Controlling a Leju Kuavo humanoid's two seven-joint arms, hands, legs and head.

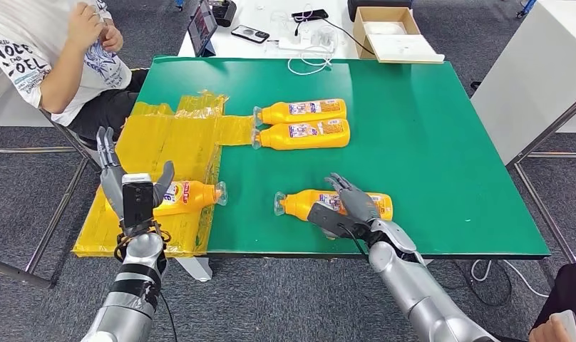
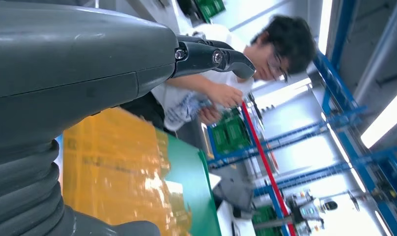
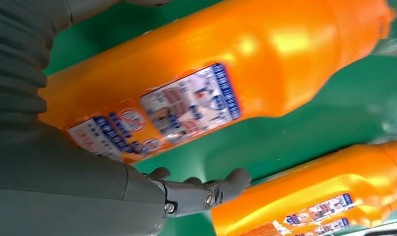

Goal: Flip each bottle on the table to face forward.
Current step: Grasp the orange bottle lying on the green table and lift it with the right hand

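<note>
**Right hand over the near bottle, left hand waiting**

Your right hand (image 1: 348, 203) hovers open above the near bottle (image 1: 299, 203), fingers held out over its body, probably placed to roll it over; it is not gripping it. That bottle is orange, lying on its side with a clear cap, its fine-print label up. Your left hand (image 1: 132, 187) is raised, fingers spread and holding nothing, with the left bottle (image 1: 189, 196) just beyond it on the yellow sheet (image 1: 167, 142).

Your head view looks steeply down on the green table (image 1: 428, 142) from the near edge. Your right wrist camera sits close over the nearest orange bottle (image 3: 196, 93), shared with the head view (image 1: 306, 201); the left wrist camera faces sideways toward the seated person (image 2: 221, 93).
</note>
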